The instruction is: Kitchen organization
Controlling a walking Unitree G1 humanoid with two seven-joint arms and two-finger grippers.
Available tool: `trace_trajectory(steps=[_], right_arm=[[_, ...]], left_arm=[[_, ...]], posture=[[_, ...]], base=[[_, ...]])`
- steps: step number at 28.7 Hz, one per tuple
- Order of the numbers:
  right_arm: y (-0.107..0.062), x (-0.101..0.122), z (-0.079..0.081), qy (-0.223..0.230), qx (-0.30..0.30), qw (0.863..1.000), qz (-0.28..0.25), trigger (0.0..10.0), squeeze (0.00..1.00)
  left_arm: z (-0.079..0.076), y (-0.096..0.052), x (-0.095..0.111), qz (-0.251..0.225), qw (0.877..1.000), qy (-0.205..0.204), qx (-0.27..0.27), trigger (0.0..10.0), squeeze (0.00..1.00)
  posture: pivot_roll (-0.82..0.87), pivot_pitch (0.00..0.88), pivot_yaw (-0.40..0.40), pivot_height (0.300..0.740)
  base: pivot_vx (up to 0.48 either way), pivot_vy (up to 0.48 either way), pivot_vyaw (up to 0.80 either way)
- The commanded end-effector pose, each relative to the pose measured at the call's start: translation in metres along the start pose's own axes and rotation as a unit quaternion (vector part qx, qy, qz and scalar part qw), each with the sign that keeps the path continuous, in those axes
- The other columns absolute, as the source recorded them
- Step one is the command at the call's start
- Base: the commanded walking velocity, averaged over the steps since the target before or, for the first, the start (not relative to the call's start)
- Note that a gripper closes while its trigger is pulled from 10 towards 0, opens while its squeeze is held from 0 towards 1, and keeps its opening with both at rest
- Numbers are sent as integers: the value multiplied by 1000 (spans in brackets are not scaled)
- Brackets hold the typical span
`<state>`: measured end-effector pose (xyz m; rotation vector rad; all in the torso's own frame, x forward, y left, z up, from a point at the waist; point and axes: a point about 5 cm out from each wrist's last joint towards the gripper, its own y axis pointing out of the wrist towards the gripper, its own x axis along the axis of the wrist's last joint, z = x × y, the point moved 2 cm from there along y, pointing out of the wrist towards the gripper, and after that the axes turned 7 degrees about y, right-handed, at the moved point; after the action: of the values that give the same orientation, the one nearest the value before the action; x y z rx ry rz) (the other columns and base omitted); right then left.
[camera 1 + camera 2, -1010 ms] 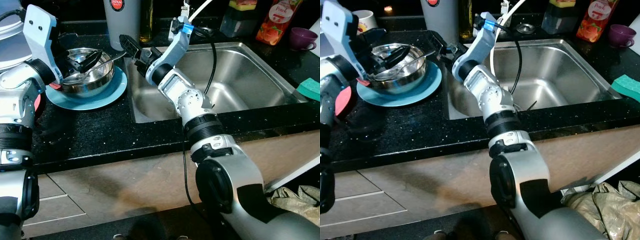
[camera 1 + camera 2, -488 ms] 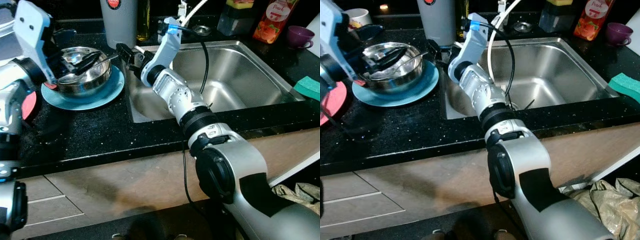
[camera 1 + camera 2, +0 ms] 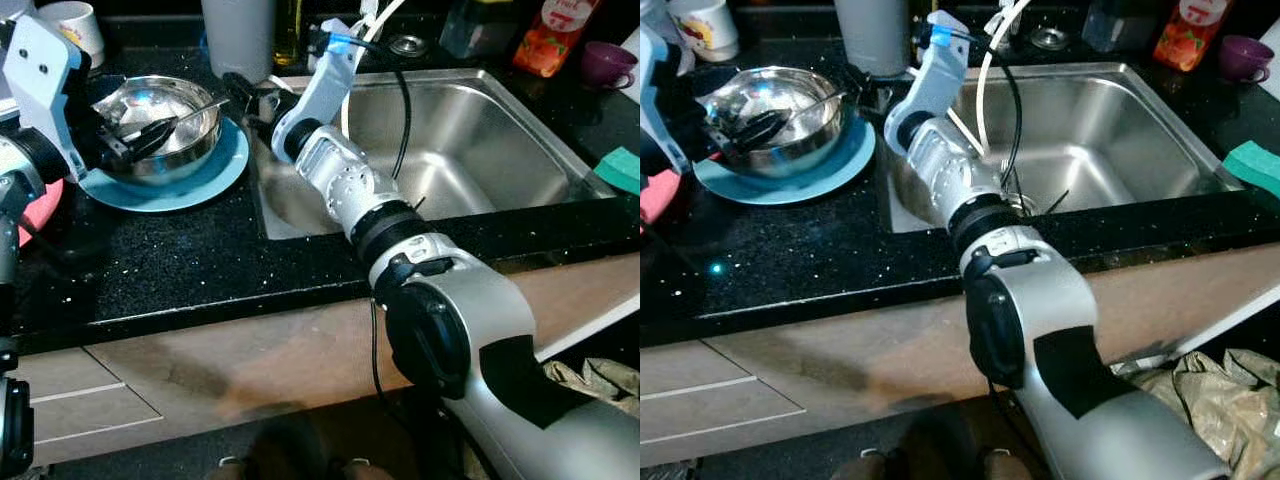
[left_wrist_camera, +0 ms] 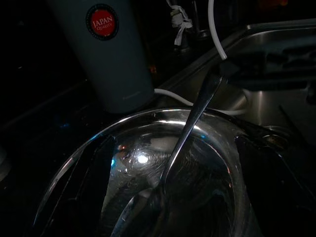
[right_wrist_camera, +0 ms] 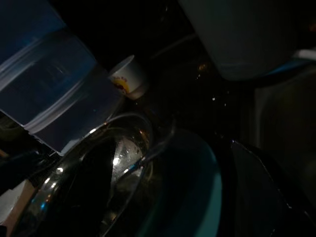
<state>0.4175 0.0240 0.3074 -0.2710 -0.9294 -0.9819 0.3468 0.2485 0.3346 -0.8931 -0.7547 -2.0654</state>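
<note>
A steel bowl [image 3: 190, 148] sits on a blue plate [image 3: 215, 175] on the black counter, left of the sink. A spoon [image 3: 203, 107] lies in the bowl, its handle sticking out over the right rim. My left gripper [image 3: 150, 128] reaches into the bowl from the left. It is open, and in the left wrist view its fingers [image 4: 94, 187] stand on either side of the spoon [image 4: 190, 128]. My right gripper [image 3: 238, 90] hovers just right of the bowl, at the tip of the spoon handle. The right wrist view is dark but shows the bowl [image 5: 94, 163] and plate [image 5: 197, 197].
A grey tumbler [image 3: 238, 35] stands behind the bowl and a white mug [image 3: 75, 22] at the back left. The steel sink [image 3: 480, 120] lies to the right. Beyond it are a juice bottle [image 3: 555, 35], a purple cup [image 3: 608, 62] and a green sponge [image 3: 622, 168].
The whole view has shifted a little. My left gripper has drawn back slightly to the left inside the bowl. The right gripper stays by the spoon handle's tip.
</note>
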Motion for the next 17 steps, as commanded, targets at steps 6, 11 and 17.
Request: trace_trajectory(steps=[6,11,17], right_arm=[[3,-1,6,-1,-2,1000,-1,10000,0],[6,2,16,6,5,1000,-8,10000,0],[8,4,25,17,14,1000,-13,10000,0]], left_arm=[[-3,-3,3,-3,1000,2,-6,10000,0],[-5,-4,6,-5,1000,0,-11,10000,0],[-7,-4,7,-6,1000,-3,-15,10000,0]], posture=[[72,224,-80,740],[73,228,-85,740],[74,229,-87,740]], base=[[0,0,0],[0,0,0],[0,0,0]])
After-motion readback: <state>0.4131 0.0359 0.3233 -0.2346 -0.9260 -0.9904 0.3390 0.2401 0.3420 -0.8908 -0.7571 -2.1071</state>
